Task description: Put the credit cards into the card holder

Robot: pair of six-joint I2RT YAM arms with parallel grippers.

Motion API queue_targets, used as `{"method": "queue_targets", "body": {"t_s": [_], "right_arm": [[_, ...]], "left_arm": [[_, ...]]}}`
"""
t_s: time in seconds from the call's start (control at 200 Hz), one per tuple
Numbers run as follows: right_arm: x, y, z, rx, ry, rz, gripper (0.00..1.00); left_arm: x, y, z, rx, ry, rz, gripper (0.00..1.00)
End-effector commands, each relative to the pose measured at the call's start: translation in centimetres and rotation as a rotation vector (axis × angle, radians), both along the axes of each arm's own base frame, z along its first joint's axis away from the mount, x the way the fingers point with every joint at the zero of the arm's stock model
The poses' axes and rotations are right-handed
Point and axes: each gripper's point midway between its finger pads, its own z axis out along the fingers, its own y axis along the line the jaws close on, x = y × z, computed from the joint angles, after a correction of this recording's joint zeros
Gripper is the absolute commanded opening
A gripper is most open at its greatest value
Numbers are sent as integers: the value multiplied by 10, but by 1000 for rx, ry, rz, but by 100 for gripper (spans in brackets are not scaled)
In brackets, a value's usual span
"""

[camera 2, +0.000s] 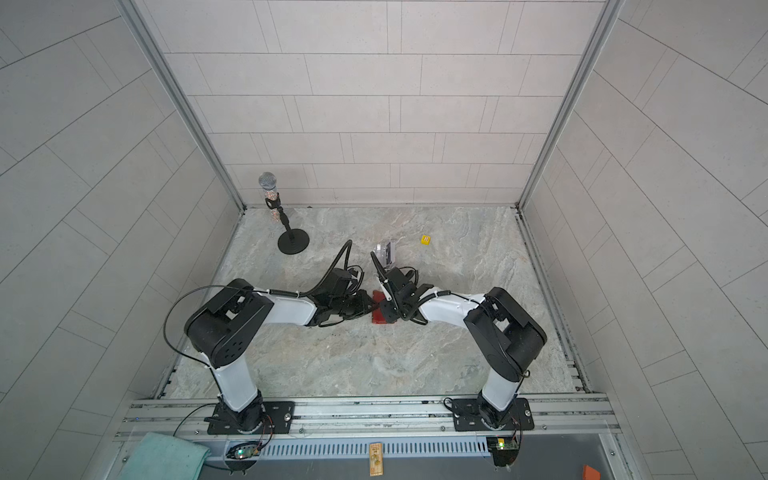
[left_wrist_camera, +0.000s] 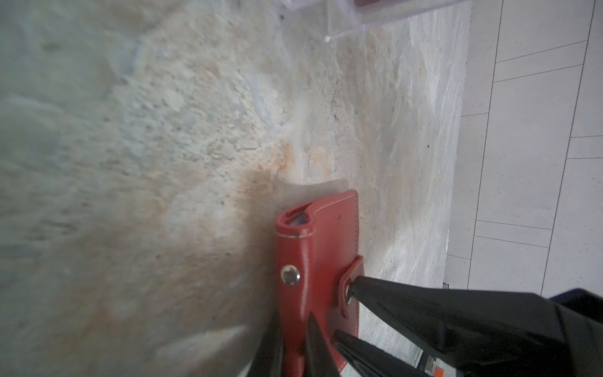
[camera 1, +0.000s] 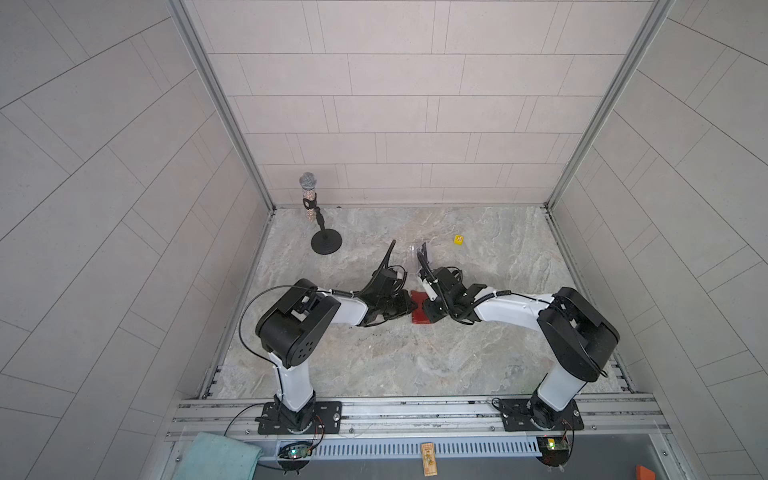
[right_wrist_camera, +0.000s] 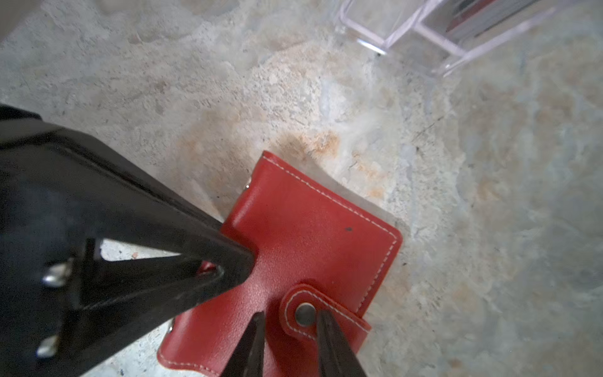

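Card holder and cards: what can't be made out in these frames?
- credit cards in the clear stand: cut off by the top edge in the right wrist view, tiny in both top views; count unreadable.
- card holder inside: hidden by its folded red cover in both wrist views.
- right gripper: whether its fingers touch the snap tab is unclear, right wrist view.

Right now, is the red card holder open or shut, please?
Shut: the card holder lies folded, snap tab across its front cover.

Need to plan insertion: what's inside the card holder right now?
Only a pale sliver shows at one end of the card holder; its red covers hide sleeves and any cards.
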Motion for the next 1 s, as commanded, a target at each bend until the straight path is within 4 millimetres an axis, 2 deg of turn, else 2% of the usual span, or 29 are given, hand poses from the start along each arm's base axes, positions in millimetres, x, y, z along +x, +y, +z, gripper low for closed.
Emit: {"method": "queue_targets", "body": {"t_s": [0.0,0.28,0.45,0.606,0.996], "right_arm": [[6,-9,-9,-72,-12,-27,31],[10,-23,-25,-192,-21,-69,25],[7,-30,-31,-236,-18,-81,14],[9,-34,-15,-222,-56,-108,0],[13,-46,26,-58,-96,-188,0]], "left_arm": [[-8,8,-6,25,32,3,15],[-9,7,-6,21,35,-1,15],[-9,9,-8,28,36,4,15],[-9,12,-9,40,34,16,15],[-11,24,-18,84,38,64,15]]}}
